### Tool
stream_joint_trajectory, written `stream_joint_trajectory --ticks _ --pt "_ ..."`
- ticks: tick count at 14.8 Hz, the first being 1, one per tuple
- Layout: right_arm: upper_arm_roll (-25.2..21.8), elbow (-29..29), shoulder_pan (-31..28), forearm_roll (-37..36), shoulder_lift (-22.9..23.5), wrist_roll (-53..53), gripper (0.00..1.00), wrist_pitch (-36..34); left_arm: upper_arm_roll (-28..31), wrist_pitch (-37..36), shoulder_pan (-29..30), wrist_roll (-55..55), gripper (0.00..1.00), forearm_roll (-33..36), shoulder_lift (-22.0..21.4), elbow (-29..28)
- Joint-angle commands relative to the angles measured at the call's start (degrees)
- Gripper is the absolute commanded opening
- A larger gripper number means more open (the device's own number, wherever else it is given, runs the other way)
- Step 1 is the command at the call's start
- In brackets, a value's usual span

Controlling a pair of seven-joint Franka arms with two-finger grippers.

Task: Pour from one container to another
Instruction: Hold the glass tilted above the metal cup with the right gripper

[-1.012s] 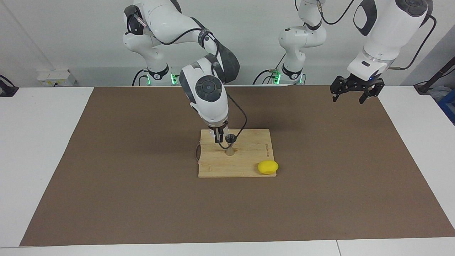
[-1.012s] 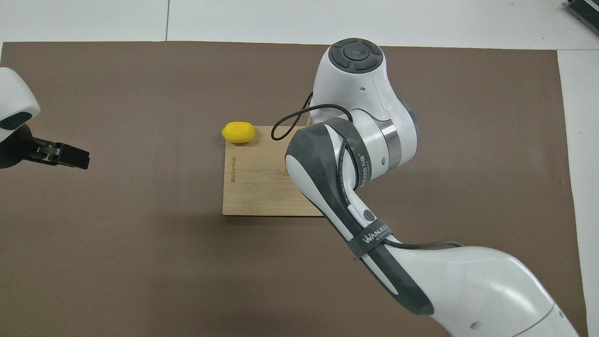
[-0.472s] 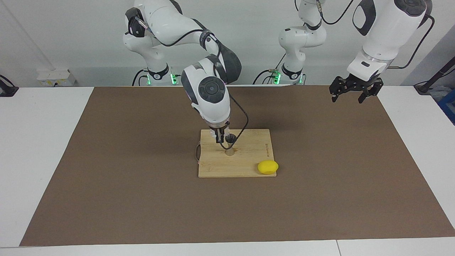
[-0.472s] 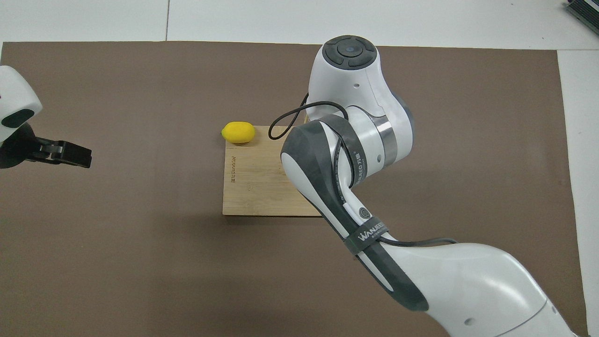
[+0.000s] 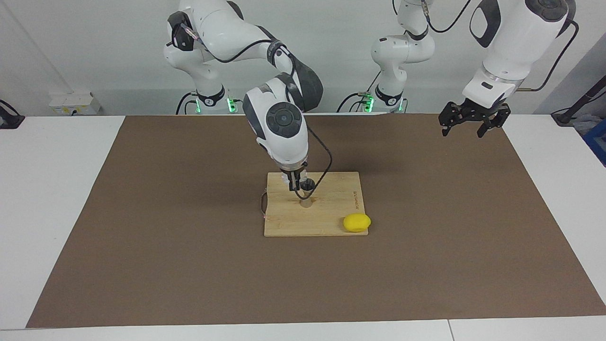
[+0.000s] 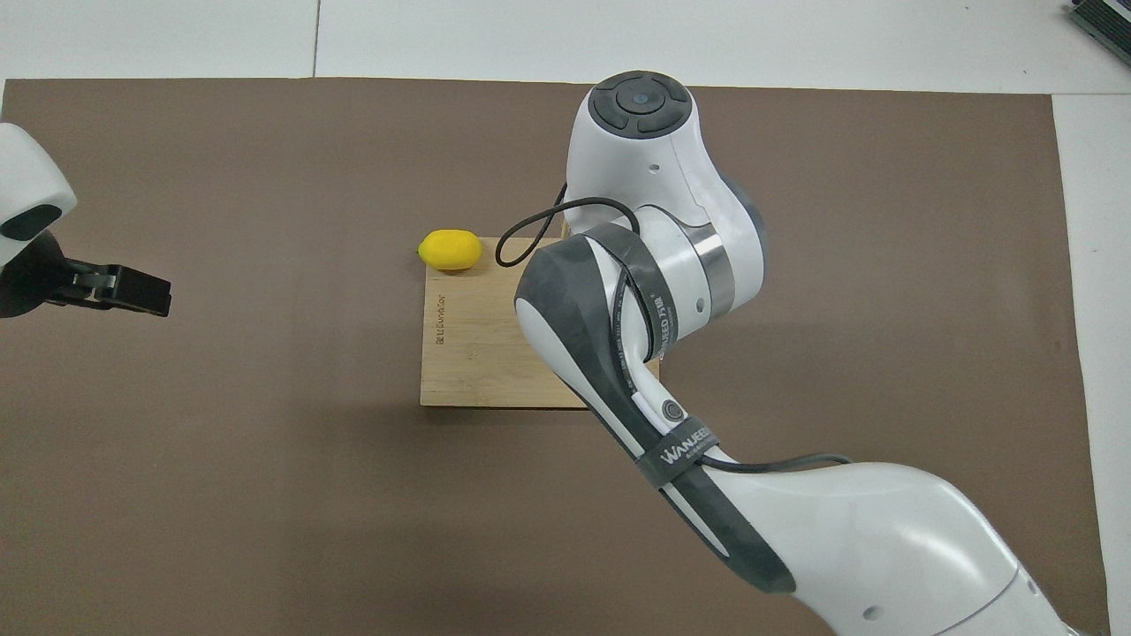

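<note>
Two claws are seen: the right claw (image 5: 297, 185) is closed over the board (image 5: 284, 222), the lemon (image 5: 357, 222) at its corner; the left claw (image 5: 473, 124) is held open above the mat's edge (image 5: 544, 199).

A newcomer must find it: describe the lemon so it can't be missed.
Start at the brown mat, then find the wooden cutting board at its middle. The lemon sits on the board's corner farthest from the robots, toward the left arm's end: the only bright yellow thing there.
</note>
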Motion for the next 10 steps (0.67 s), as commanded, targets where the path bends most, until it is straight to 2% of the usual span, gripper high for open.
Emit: stream_joint_trajectory --ticks 1,10 --pt "0.54 2.59 0.13 -2.24 1.46 1.95 0.0 -1.75 -0.03 -0.1 0.17 -0.83 1.0 -0.52 0.21 0.78" --pt "0.89 3.2 0.22 -3.03 1.72 1.95 0.0 -2.01 -0.03 -0.01 0.08 -4.79 1.0 -1.22 0.03 0.34"
